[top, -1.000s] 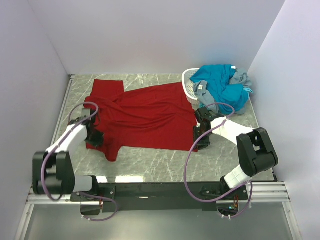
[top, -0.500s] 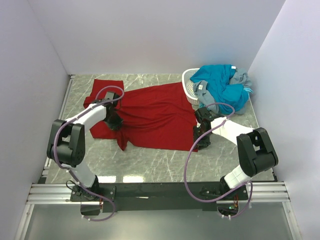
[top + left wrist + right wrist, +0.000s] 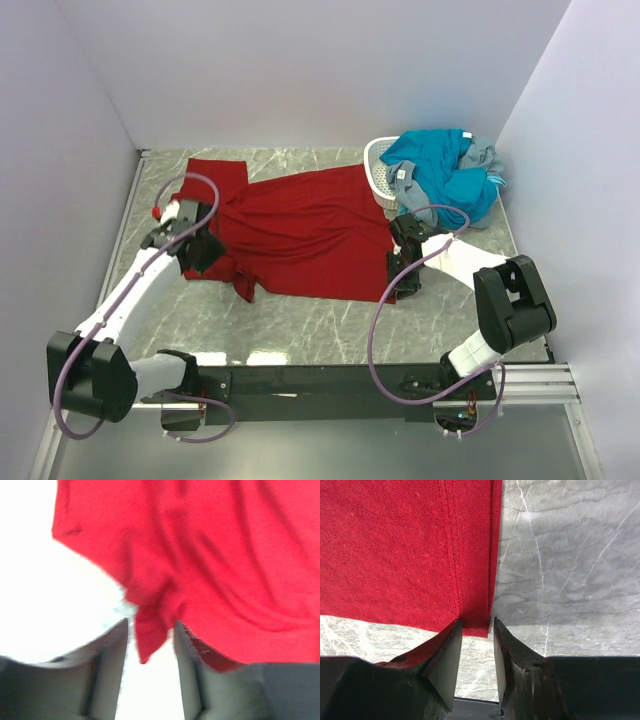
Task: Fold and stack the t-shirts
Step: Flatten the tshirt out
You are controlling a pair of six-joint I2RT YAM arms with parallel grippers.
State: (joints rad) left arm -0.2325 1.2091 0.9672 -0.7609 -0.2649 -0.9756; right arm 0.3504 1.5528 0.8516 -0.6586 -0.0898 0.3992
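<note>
My left claw (image 3: 150, 626): jaws parted, with a tongue of red cloth in the gap, not visibly pinched; this view is blurred. My right claw (image 3: 476, 624): jaws narrowly apart, astride the near hem corner, which lies flat on the counter (image 3: 560, 555). The dark red t-shirt (image 3: 300, 225) is spread on the counter, long axis 9 to 3 o'clock, sleeves at 9, hem at 3. I judge the fold turns on this: left claw nearer the sleeves, right nearer the hem. The teal t-shirt (image 3: 440, 165) is heaped at 1 o'clock.
</note>
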